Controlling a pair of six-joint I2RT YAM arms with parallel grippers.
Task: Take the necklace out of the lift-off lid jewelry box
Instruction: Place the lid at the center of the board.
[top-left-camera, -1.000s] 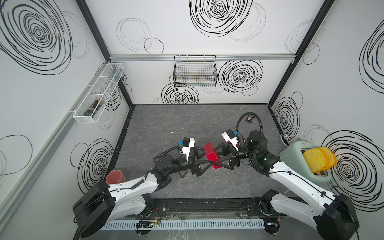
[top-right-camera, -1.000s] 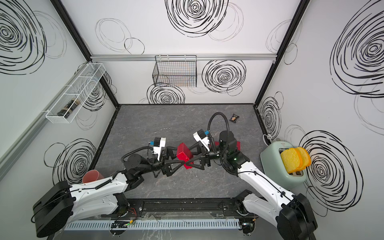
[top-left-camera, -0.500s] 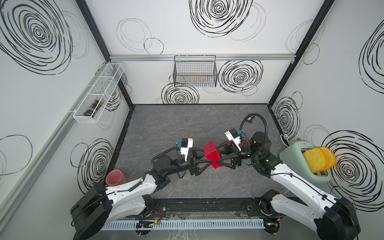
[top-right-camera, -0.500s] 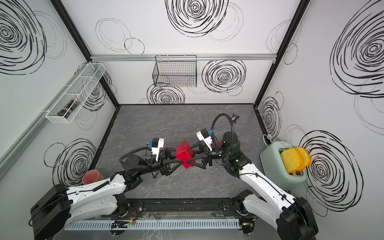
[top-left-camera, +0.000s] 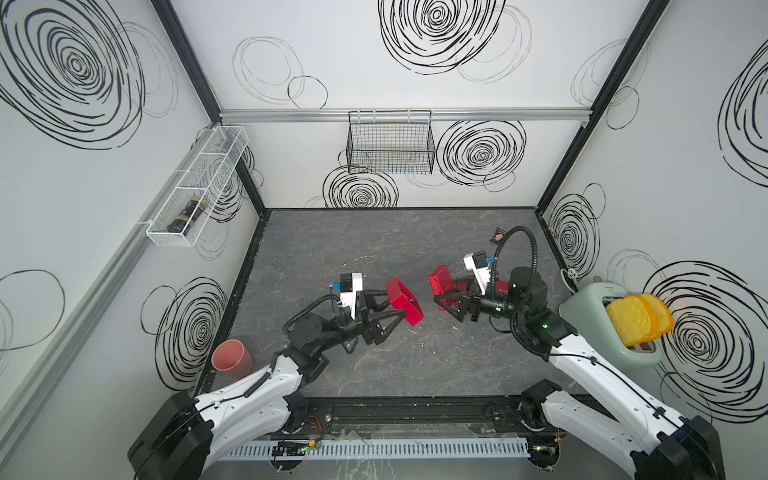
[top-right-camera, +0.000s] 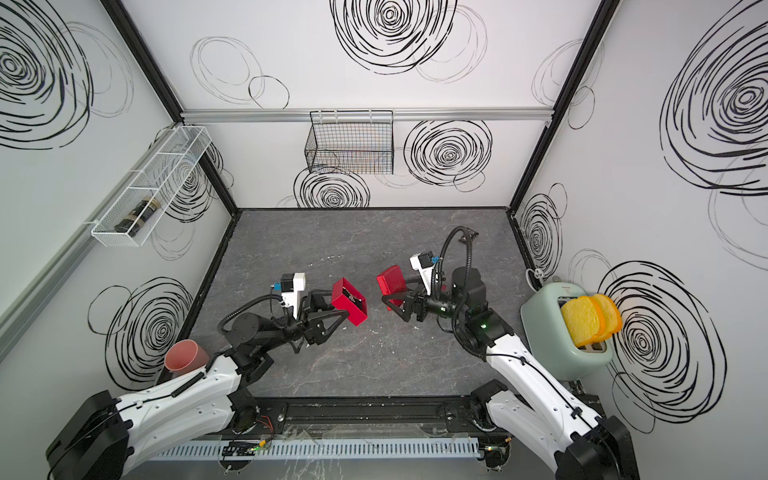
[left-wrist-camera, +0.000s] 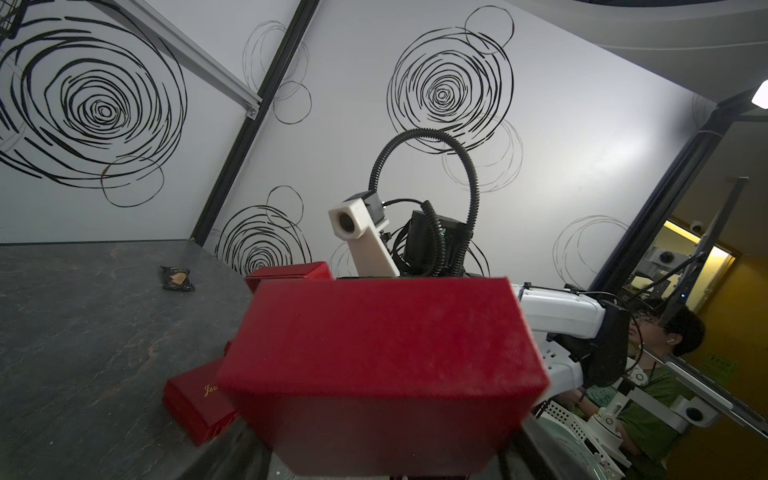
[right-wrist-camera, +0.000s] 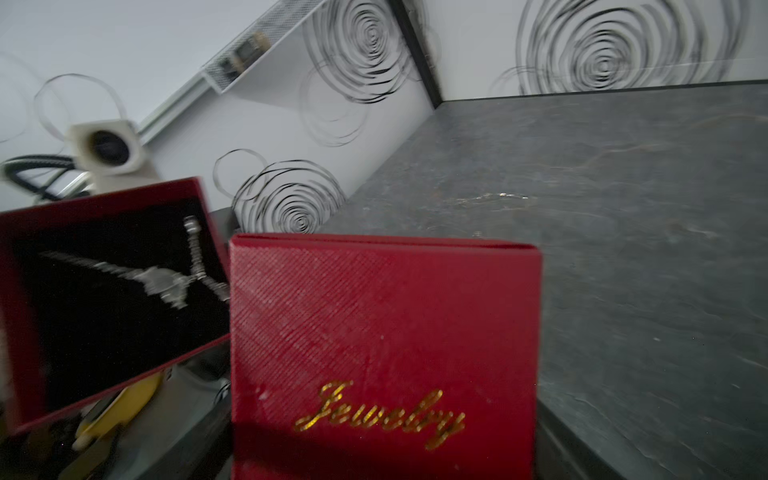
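Necklace (right-wrist-camera: 166, 282) in base (top-left-camera: 405, 301), L tool (top-left-camera: 390, 309) grips; lid (top-left-camera: 440, 280) off.

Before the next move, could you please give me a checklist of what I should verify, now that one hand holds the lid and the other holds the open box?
1. Lid off the box: ok. The lid and the box are apart.
2. Grip on the box: ok. The left hand clamps it.
3. Necklace inside: ok. The necklace lies in the box.
4. Box level: not ok. It is tilted, with its opening turned toward the lid.
5. A free hand for the necklace: not ok. The right hand holds the lid.
6. Necklace fastened inside: cannot tell.
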